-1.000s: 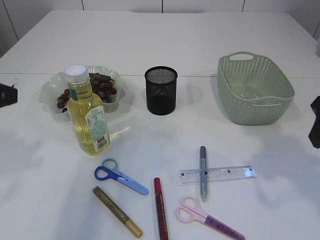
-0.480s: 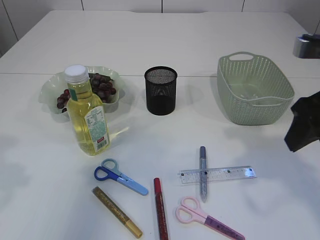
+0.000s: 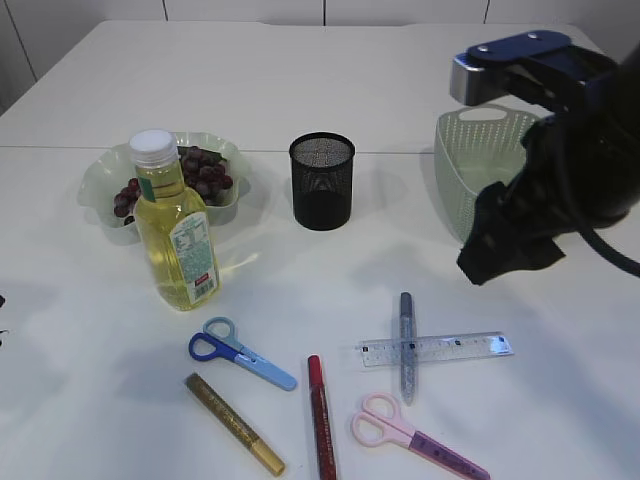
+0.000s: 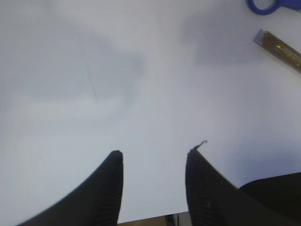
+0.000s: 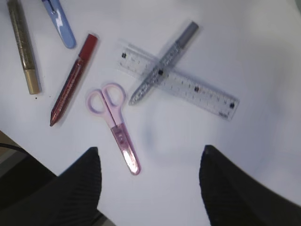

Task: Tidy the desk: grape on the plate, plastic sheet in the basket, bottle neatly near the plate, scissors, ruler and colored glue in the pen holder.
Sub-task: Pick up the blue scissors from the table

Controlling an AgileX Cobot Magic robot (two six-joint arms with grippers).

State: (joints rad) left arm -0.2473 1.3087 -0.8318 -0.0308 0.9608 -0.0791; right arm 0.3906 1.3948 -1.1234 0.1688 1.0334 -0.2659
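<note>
Fingers of the right arm (image 5: 149, 186) are spread wide and empty above the pink plastic scissors (image 5: 114, 125), whose long axis runs toward them; the left fingers (image 4: 153, 181), also parted, are held over bare white tabletop (image 4: 141, 84). Beyond lies the clear flat ruler (image 5: 178, 84), crossed by 1 silver glitter glue tube (image 5: 163, 63).

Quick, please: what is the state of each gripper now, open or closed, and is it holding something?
Left gripper: open, holding nothing, above bare table.
Right gripper: open, holding nothing, above the pink scissors.
</note>
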